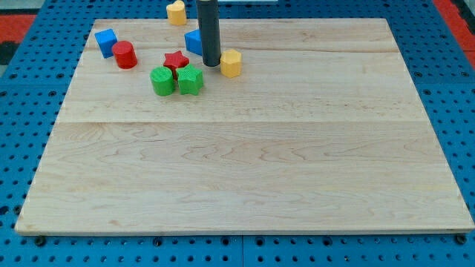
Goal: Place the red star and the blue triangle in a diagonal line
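two blues (106, 41), reds (125, 55), greens (162, 80), yellows (231, 63)

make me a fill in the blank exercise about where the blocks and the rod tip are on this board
1. My tip sits between the blue triangle and a block coloured ____.
2. The red star lies just above two blocks coloured ____.
3. The red cylinder stands right beside a cube coloured ____.
4. All the blocks sit near the view's ____ edge of the wooden board.

Missing words: yellow; green; blue; top
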`<state>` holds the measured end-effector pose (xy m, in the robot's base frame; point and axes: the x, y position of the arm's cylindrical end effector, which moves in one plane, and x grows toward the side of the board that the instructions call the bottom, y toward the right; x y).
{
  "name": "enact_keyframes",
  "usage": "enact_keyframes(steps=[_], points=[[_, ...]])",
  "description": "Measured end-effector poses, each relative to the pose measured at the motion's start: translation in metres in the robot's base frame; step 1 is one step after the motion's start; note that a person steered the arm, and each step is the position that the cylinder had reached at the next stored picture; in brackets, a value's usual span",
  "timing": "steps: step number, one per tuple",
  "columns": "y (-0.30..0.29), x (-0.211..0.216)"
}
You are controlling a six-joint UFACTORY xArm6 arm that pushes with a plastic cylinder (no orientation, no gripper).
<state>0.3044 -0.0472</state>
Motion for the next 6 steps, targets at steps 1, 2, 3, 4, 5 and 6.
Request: enact_keyframes(steps=[1,2,3,4,5,6], points=[[0.008,-0.005],[-0.023,0.01],[-0.045,-0.002],[-0.036,-0.028],[0.001,-0.054],[0.025,-0.047]])
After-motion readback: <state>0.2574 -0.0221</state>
